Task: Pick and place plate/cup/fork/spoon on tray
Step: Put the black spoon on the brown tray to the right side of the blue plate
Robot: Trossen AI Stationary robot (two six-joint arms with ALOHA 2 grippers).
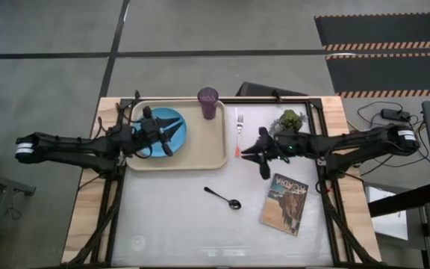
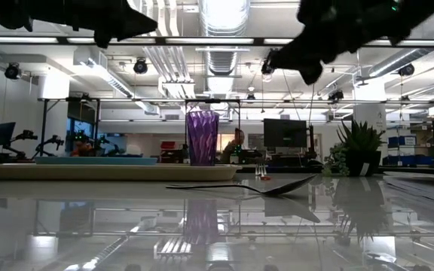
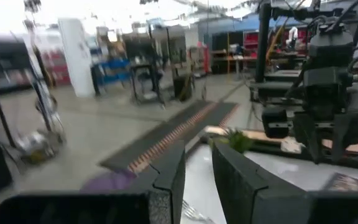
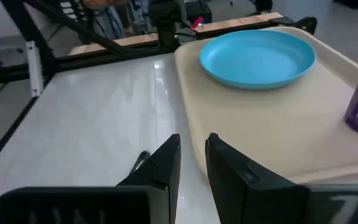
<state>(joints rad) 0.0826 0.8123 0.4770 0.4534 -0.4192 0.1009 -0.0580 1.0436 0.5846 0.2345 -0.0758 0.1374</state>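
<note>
The light-blue plate (image 1: 166, 128) lies on the left part of the cream tray (image 1: 200, 153). The purple cup (image 1: 207, 103) stands in the tray's far right corner. The fork (image 1: 239, 125) lies on the table just right of the tray, its orange end (image 1: 237, 152) toward the near edge. The dark spoon (image 1: 223, 198) lies on the table nearer the front. My left gripper (image 1: 167, 146) hovers over the plate, raised, open by a narrow gap and empty (image 3: 199, 163). My right gripper (image 1: 264, 166) is above the table right of the fork's orange end, open by a narrow gap and empty (image 4: 192, 149).
A small green potted plant (image 1: 290, 119) stands at the far right, behind my right arm. A book with a picture cover (image 1: 284, 203) lies at the near right. The white table top (image 1: 170, 224) spreads in front of the tray.
</note>
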